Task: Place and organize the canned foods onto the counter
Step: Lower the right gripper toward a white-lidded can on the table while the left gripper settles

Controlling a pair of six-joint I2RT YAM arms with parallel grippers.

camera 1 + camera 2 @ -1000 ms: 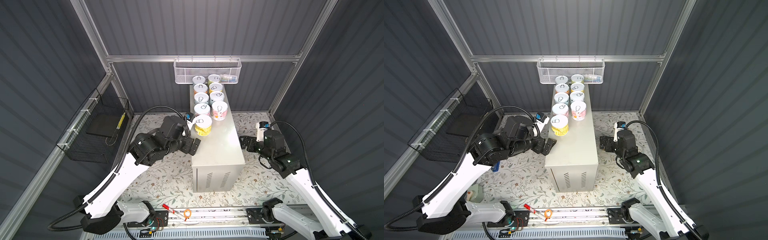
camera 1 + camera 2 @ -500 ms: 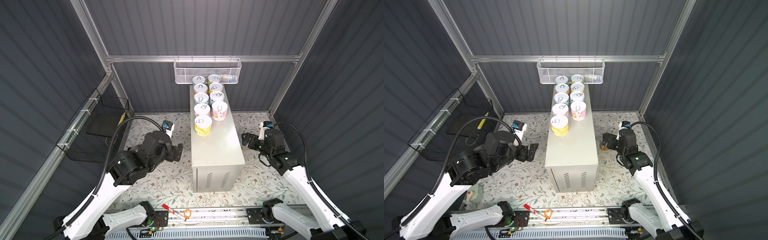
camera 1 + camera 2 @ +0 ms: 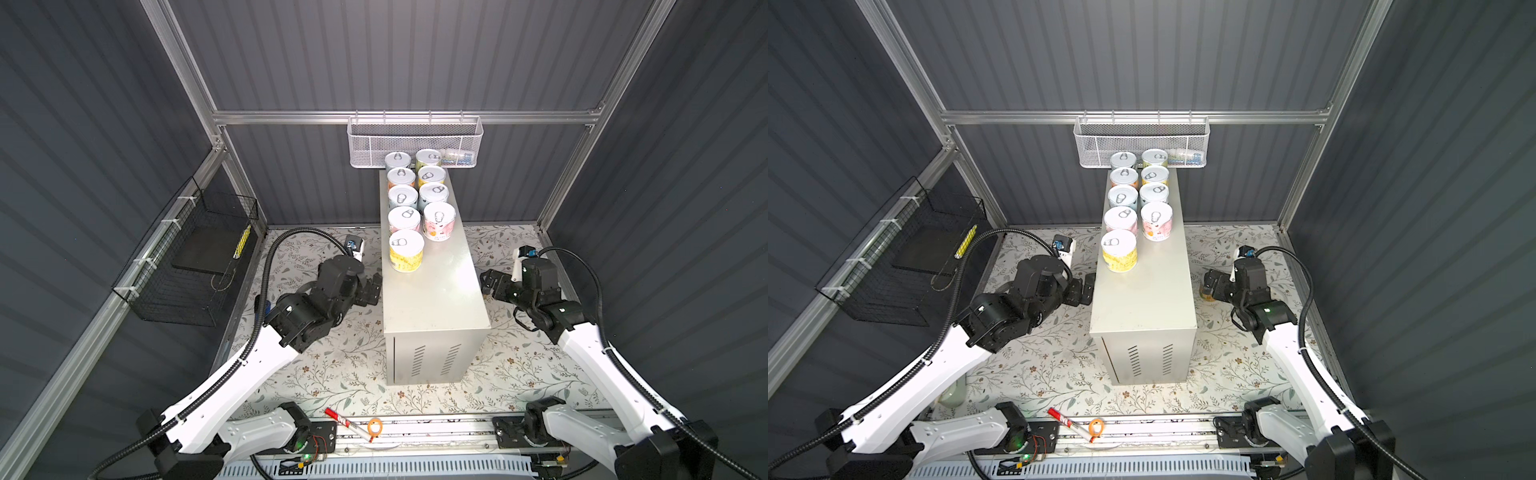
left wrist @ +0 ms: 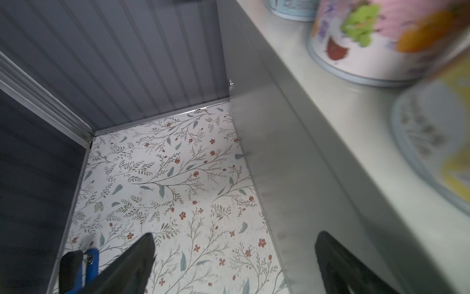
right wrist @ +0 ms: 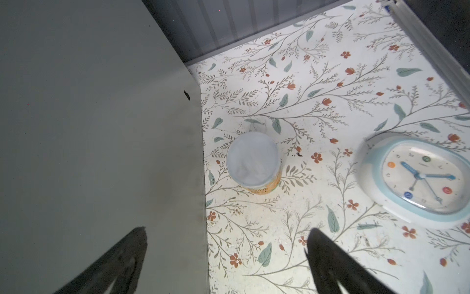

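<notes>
Dark ribbed walls enclose a floral sheet [image 3: 340, 374], and on it stands the counter [image 3: 432, 299], a long cream metal box with vent slits in its near end. Nine canned foods [image 3: 404, 218] stand upright on the counter's far half in two close rows, five along its left edge and four along its right. The one nearest the slit end is a yellow can [image 3: 406, 251] in the left row. A tenth can [image 5: 253, 160], orange-labelled with a pale top, stands on the floral sheet just beside the counter's right wall.

The right fingers [image 5: 328, 254] are spread wide and hold nothing; they hover near the tenth can without touching it. The left fingers [image 4: 132, 262] are also spread and empty, close by the counter's left wall and a little nearer the slit end than the yellow can.

A round clock [image 5: 422, 178] lies on the sheet, farther from the counter's right wall than the tenth can. A white mesh basket [image 3: 415, 141] hangs behind the counter's far end. A black wire basket [image 3: 187, 266] hangs well apart from its left wall.
</notes>
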